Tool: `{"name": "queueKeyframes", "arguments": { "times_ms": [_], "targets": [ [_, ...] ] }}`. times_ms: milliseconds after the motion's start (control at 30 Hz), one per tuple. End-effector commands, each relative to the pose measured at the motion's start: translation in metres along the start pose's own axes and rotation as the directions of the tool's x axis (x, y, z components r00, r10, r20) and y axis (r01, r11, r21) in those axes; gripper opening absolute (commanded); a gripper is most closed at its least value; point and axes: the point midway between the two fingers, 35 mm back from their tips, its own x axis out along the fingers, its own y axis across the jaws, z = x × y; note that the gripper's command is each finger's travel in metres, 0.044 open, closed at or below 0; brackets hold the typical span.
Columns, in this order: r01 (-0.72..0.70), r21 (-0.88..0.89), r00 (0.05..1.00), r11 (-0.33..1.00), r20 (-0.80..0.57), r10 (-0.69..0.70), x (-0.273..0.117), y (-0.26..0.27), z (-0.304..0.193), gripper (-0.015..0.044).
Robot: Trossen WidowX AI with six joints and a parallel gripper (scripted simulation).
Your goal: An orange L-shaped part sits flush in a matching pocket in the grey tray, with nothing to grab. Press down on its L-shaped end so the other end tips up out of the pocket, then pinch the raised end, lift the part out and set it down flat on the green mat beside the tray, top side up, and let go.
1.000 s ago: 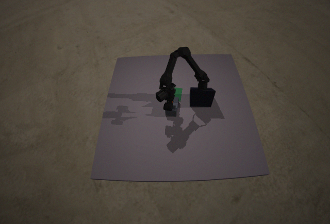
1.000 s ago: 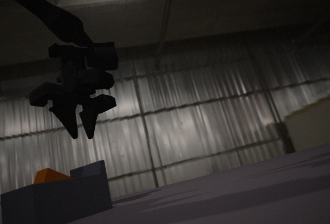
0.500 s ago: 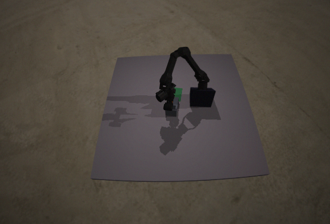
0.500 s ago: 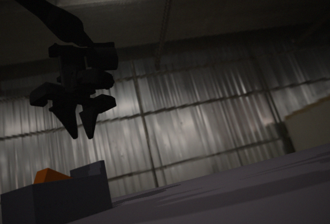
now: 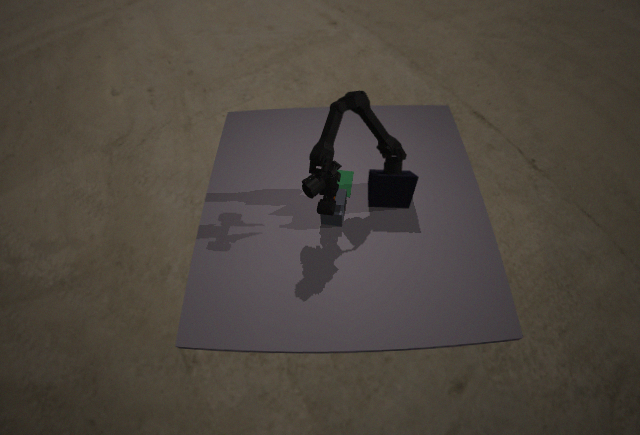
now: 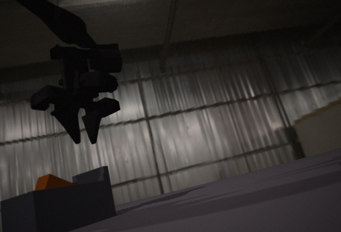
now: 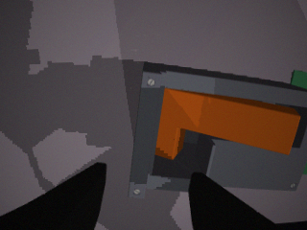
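Observation:
The orange L-shaped part (image 6: 46, 183) (image 7: 249, 126) sits tilted in the grey tray (image 5: 332, 220) (image 6: 74, 207) (image 7: 145, 139). Its L-shaped end is low in the pocket at the left of the wrist view; its straight end, towards the mat, is raised, and orange stands above the tray rim in the exterior view. My gripper (image 6: 86, 143) (image 7: 149, 177) is partly open and empty, pointing down above the tray, touching nothing. The green mat (image 5: 345, 180) (image 7: 299, 79) lies beyond the tray, partly hidden by the arm in the top view.
The dark box (image 5: 390, 190) under the arm's base stands to the right of the tray in the top view. The tray walls rise around the part. Shadows of the arm fall across the grey table top (image 5: 413, 285).

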Motion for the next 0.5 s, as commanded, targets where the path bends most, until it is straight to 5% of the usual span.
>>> {"name": "queueKeyframes", "arguments": {
  "times_ms": [0,467],
  "targets": [
    [-0.001,-0.001,1.000,1.000,0.002,0.001,0.000,0.000,0.000,0.0180],
    [0.000,0.000,1.000,1.000,-0.001,0.000,0.011,0.000,0.001,0.0180]
  ]
}}
